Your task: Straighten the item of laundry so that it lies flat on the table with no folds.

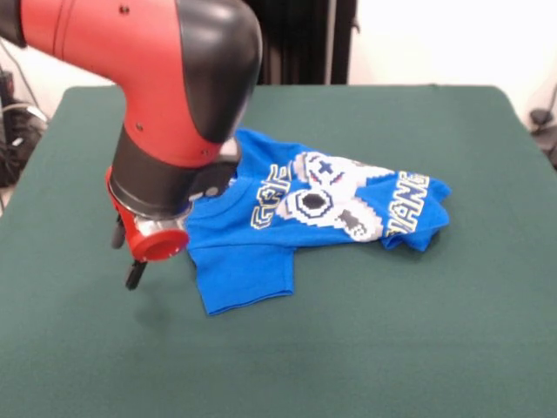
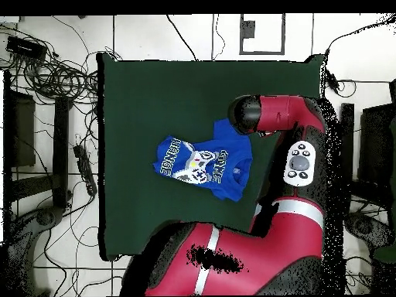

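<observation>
The green counter [image 1: 418, 348] is taking up nearly the whole front view. The red and black arm [image 1: 165, 78] is coming down over its nine o'clock side. The blue T-shirt [image 1: 287, 218] is lying crumpled near the counter's middle, its long axis running nine to three o'clock, the three o'clock end bunched and folded. The tool [image 1: 126, 252] is hovering just off the shirt's nine o'clock sleeve, so the shirt is lying toward three o'clock from it. The tool is released, not clenched.
</observation>
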